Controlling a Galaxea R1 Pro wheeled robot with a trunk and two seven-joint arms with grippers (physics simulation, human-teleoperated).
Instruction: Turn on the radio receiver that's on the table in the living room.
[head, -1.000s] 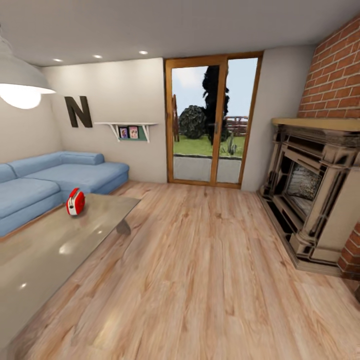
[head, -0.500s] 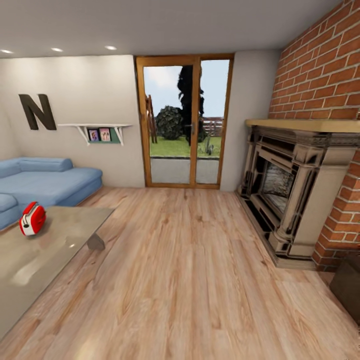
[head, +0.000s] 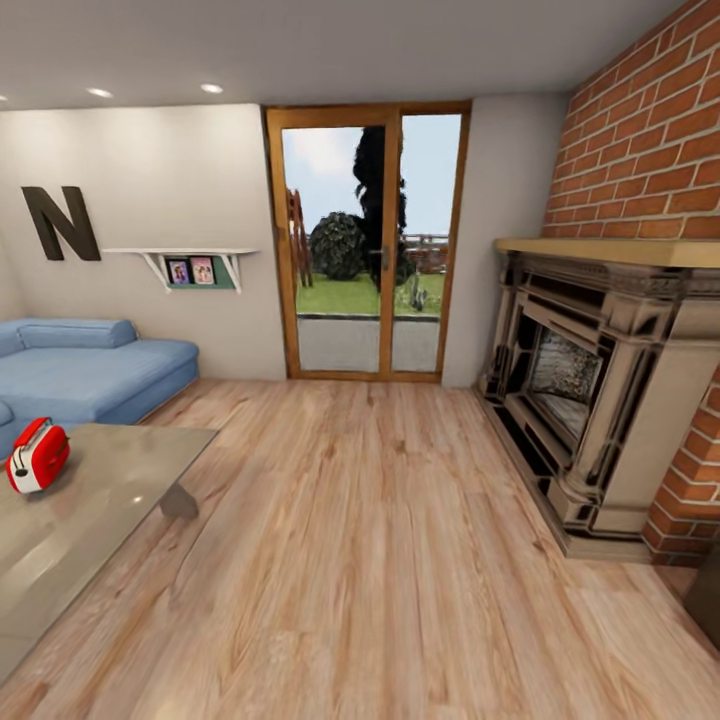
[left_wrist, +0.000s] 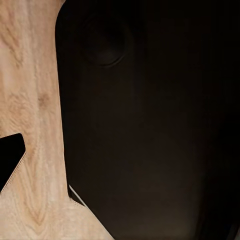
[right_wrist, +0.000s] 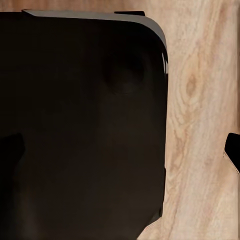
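One small red radio receiver (head: 37, 456) stands on the table (head: 95, 510), a low glossy grey-brown coffee table at about eight o'clock in the head view, close to that picture's edge. Just behind it, at nine o'clock, is a blue sofa (head: 90, 365). A large dark letter N (head: 62, 222) and a small shelf (head: 185, 262) hang on the pale wall at ten o'clock. A glass patio door (head: 365, 240) stands at twelve o'clock, and a brick fireplace (head: 600, 390) at three o'clock. Light wood plank floor (head: 380, 560) fills the middle. Both wrist views show a dark robot body panel above the planks; I cannot tell whether either claw is wide or narrow.
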